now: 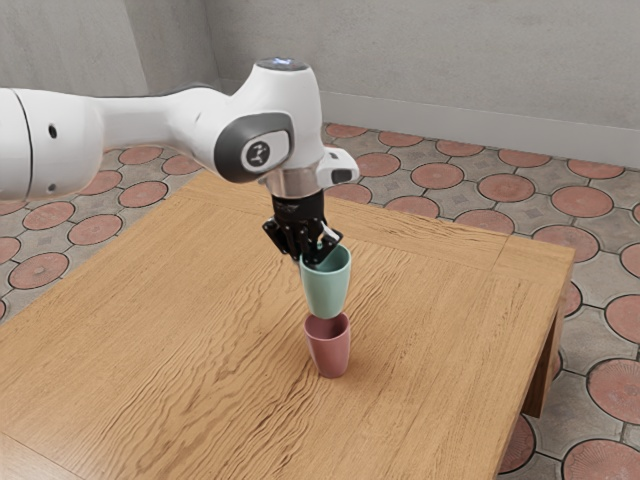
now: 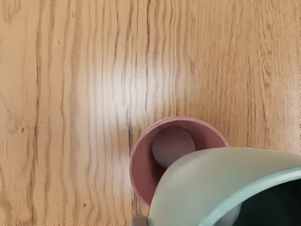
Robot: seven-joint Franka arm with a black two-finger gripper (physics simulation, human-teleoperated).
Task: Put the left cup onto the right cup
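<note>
Now, from the exterior view's left the arm reaches over the tabletop (image 1: 150,330), and its end effector (image 1: 305,243) is clamped on the rim of the green cup (image 1: 327,285), at that rim's left side. The green cup hangs mouth up with its base at the mouth of the pink cup (image 1: 328,350), which stands upright directly below. In the wrist view the two cups overlap off-centre, so I judge that a slight centring, then a straight descent, remains.
</note>
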